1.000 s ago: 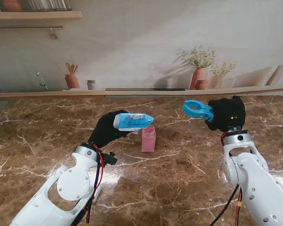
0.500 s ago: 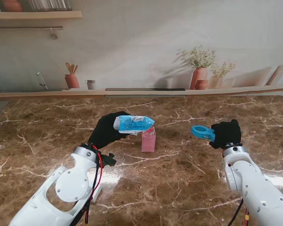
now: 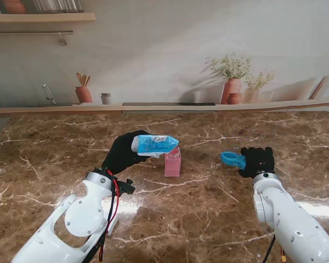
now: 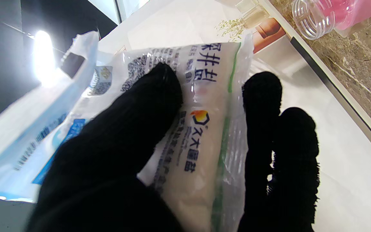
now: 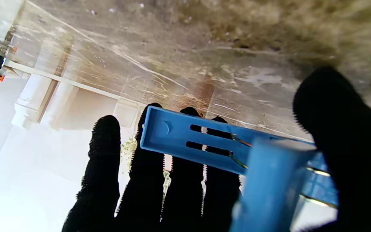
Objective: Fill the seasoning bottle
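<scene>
My left hand (image 3: 123,154) is clenched around a blue-and-white seasoning bag (image 3: 156,144), held sideways at the centre of the stand frame, its end just over the seasoning bottle (image 3: 172,161). In the left wrist view the bag (image 4: 201,129) is clear plastic with white grains and blue print, pinched under black fingers (image 4: 147,106). The bottle is clear, pink inside, uncapped, standing on the marble table (image 3: 208,208). Right of centre, my right hand (image 3: 256,161) grips a blue plastic object (image 3: 232,159) low near the table.
</scene>
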`<state>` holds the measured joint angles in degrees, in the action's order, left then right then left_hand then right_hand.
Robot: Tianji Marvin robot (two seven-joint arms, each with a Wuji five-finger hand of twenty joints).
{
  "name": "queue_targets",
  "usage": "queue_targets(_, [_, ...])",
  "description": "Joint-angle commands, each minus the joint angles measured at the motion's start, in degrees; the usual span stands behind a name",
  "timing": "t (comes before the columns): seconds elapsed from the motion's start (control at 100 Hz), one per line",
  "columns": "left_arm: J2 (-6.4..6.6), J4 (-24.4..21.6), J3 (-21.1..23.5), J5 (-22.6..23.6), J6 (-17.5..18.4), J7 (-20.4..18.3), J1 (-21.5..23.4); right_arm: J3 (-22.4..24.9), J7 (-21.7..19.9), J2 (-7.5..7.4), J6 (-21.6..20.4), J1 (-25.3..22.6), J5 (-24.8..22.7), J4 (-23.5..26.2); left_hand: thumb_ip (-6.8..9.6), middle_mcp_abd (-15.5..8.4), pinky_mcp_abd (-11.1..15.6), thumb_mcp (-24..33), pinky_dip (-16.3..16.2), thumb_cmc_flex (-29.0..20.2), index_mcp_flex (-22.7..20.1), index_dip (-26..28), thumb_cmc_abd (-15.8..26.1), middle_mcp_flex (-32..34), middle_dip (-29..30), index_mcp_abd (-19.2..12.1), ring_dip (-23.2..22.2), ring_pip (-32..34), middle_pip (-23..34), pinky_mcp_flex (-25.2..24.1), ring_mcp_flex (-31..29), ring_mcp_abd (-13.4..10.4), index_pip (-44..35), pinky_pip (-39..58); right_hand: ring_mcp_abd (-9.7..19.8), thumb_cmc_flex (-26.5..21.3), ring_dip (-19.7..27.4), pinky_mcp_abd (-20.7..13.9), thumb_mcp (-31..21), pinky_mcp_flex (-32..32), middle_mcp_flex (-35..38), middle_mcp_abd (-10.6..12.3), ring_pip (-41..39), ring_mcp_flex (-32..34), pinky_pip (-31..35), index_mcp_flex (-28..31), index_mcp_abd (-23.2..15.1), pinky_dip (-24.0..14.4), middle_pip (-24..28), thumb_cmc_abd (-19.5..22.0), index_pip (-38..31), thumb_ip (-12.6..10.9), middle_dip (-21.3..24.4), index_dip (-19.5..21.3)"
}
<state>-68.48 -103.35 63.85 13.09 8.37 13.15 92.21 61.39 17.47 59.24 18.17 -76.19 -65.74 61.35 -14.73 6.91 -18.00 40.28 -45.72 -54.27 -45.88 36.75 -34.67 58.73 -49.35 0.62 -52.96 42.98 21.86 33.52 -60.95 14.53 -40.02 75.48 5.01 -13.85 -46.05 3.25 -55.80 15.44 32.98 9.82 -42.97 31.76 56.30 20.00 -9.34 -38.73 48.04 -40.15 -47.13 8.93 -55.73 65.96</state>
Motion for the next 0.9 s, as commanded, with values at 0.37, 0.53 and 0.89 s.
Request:
queue_targets(0.37, [-0.09,-0.7,-0.1,-0.6,-1.2,-0.3,0.6,4.2,-6.4,1.19,-0.4,-4.8,2.8,7.3,2.69,-4.4,0.7,8.6,-1.0,-8.9,-9.5,5.9,7.7,4.0,-2.1,-5.4,-0.4,0.0,5.3,-0.8,-0.7,-0.9,-17.0,-0.6,-1.9,10.0,15.1,-0.4,10.1,-8.4,-16.6,-7.9,15.3,-10.7,-14.0,-10.1,16.4,0.7,-21.8,9.7,33.0,-7.9,24.3,-17.1])
queue_targets(0.53, [-0.08,-0.3,-0.6,-1.0,-1.7,-0.8,0.0,8.7,-5.6,1.93,0.1,-10.1,1.9,16.1,2.71,-4.2,0.7,8.5,-1.1,-8.9,-9.3,5.9,7.7,4.0,-2.0,-5.4,-0.5,0.2,5.3,-0.8,-0.7,-1.0,-17.0,-0.4,-2.8,9.8,17.3,-0.4,10.8,-11.1,-13.7,-8.1,18.0,-11.5,-17.2,-7.0,15.0,1.0,-23.8,11.3,33.6,-7.7,26.0,-17.7])
queue_targets(0.89, [-0.28,-0.1,-2.5,-2.2,-3.3,-1.3,-1.3,12.7,8.7,5.94,-9.0,-22.1,10.2,38.4,2.70,-2.7,0.8,6.9,-1.3,-9.6,-7.5,4.4,9.2,3.2,-1.1,-3.8,-0.6,0.1,5.2,-1.9,0.2,-1.0,-15.1,-0.6,-2.6,3.7,14.4,0.3,12.7,-5.4,-0.2,-6.7,14.4,-0.6,-12.2,3.1,12.5,-3.4,-24.2,9.2,31.6,-7.4,24.6,-21.8])
